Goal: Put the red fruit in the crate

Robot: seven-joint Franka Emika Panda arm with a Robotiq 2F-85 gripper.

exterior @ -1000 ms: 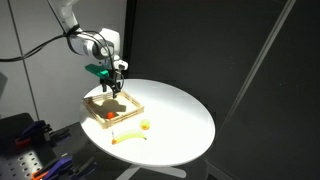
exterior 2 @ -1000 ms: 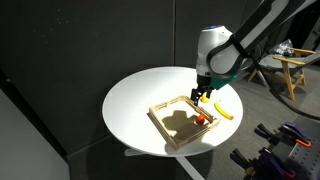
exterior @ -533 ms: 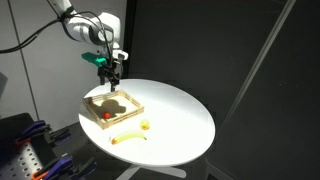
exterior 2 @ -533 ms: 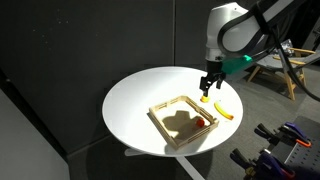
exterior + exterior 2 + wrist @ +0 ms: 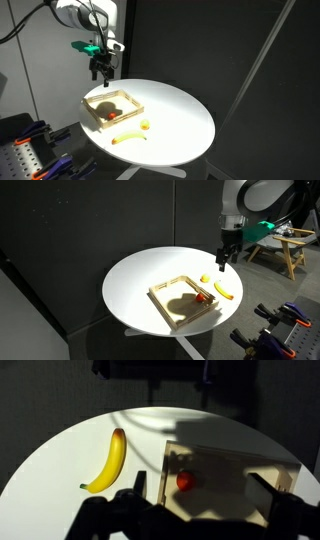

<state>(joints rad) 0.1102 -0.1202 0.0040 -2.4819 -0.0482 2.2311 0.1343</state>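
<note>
The small round red-orange fruit [image 5: 184, 482] lies inside the shallow light-wood crate [image 5: 168, 284], well below the raised pincer [image 5: 100, 72]. The pincer hangs released, holding nothing.

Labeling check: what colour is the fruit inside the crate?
The fruit is red; clearest in wrist view.

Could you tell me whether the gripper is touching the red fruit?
Apart: in an exterior view the gripper hangs high above the crate, where the red fruit lies.

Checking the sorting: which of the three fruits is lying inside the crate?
The small red fruit, inside the crate; the banana and the pale yellow-green fruit lie outside it on the table.
</note>
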